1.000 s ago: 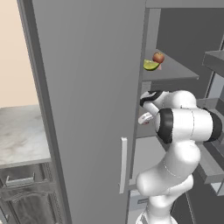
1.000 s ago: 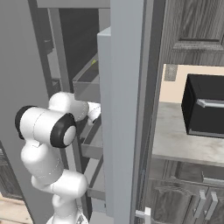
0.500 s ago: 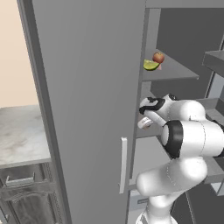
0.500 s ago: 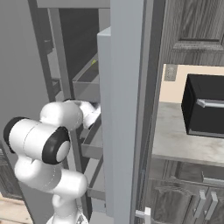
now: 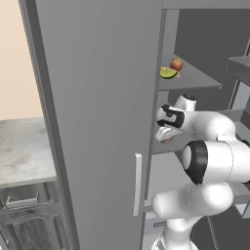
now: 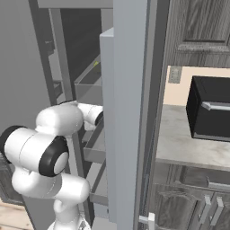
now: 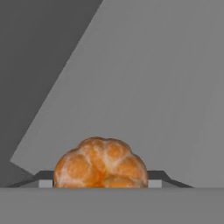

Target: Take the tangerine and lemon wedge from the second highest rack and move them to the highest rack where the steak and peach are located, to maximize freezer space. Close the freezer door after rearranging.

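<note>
You see the tangerine (image 7: 101, 163) with a bumpy, slightly glossy orange skin. The freezer door (image 5: 97, 122) looks like smooth matt grey metal — its bar handle (image 5: 137, 184) is paler. The rack (image 5: 193, 78) is flat matt grey. The counter (image 5: 24, 151) looks like polished pale marble, and the cabinet (image 6: 202, 27) shows dark wood grain — matt.

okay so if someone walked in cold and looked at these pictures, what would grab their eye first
Probably the tangerine, bright orange against plain grey, sitting right between the gripper tips in the hand view. Next, the white arm reaching past the open freezer door onto a rack, with the lemon wedge and peach on the rack above.
</note>
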{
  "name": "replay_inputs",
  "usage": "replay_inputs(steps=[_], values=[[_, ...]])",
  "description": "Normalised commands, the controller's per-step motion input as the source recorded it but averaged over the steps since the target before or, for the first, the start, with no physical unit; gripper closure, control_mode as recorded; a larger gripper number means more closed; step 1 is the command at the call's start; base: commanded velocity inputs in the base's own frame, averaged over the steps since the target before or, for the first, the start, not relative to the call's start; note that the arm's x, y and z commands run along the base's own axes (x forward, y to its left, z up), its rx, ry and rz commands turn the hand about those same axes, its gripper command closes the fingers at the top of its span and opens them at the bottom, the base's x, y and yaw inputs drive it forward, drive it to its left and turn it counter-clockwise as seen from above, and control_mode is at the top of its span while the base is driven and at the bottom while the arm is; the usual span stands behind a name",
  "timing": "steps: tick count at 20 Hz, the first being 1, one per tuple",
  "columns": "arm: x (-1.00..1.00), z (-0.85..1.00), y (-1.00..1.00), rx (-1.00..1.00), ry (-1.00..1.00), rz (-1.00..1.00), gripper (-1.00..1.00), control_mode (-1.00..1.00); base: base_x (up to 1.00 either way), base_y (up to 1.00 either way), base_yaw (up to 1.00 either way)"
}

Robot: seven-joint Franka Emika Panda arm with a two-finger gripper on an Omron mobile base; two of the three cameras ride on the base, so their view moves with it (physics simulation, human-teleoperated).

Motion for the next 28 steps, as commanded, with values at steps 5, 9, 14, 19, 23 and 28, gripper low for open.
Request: replay_inputs(steps=[5,9,14,19,23,28], values=[[-0.58,-0.01,0.00,-0.02,0.10,0.00,1.00,-1.00,0.00,0.00,0.00],[-0.54,-0.02,0.03,0.00,0.01,0.00,1.00,-1.00,0.00,0.00,0.00],[-0.46,0.00,0.02,0.00,0.00,0.00,1.00,-1.00,0.00,0.00,0.00],[-0.64,0.03,0.08,-0.01,0.00,0.01,1.00,-1.00,0.00,0.00,0.00],[-0.95,0.25,0.10,-0.03,0.00,0.01,1.00,-1.00,0.00,0.00,0.00],[-0.95,0.49,0.19,-0.05,0.00,0.00,1.00,-1.00,0.00,0.00,0.00]])
